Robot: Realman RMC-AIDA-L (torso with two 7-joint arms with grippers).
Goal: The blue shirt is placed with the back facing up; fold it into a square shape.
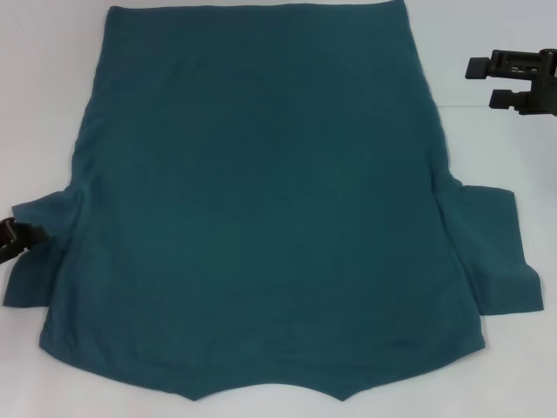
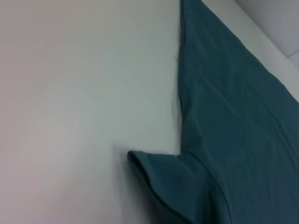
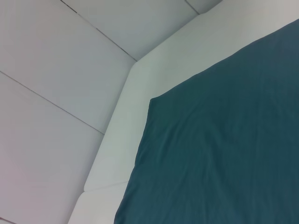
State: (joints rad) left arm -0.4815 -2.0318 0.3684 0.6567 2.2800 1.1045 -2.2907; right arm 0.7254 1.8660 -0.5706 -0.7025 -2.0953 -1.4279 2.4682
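Tabletop is white and carries everything. The blue shirt lies flat across most of it, plain back up, hem at the far edge, neckline notch at the near edge, both short sleeves spread out sideways, so it sits ready for side folds with no fold made yet, as far as I can judge. Shirt's left sleeve has a slight rolled lip at its cuff, seen in the left wrist view. Shirt's right sleeve lies flat. Right gripper hangs off the shirt's far right corner, over bare tabletop, clear of the cloth; jaws stand apart and hold nothing. Likely staged there to take the hem corner while the other arm takes the sleeve side. Left gripper is at the shirt's left sleeve, right at the cloth edge; only a dark tip shows, its jaws mostly shut and closing on the cloth. Placement suggests a sleeve grab for the first inward fold.
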